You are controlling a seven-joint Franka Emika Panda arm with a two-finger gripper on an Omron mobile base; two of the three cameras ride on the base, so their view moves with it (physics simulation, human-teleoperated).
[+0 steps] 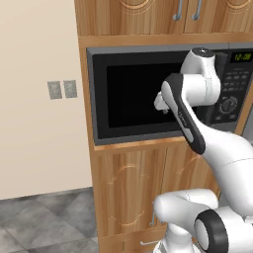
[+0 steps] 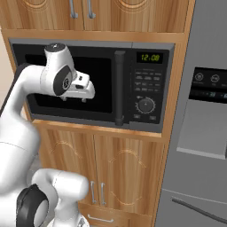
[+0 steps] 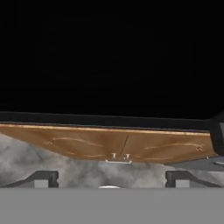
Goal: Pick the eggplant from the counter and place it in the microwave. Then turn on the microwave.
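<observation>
gripper wide open, empty, centre frame before closed microwave door. eggplant likely light, firm, slippery; grasp mid-body.

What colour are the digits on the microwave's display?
Green, on the dark grey microwave's small display; best in the right base view.

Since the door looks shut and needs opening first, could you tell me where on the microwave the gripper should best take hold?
Grip the vertical bar handle on the microwave, just left of the button panel. Come straight from the front with the open gripper turned so its fingers straddle the bar sideways: the bar is slim, upright and appears to stand clear of the door.
</observation>
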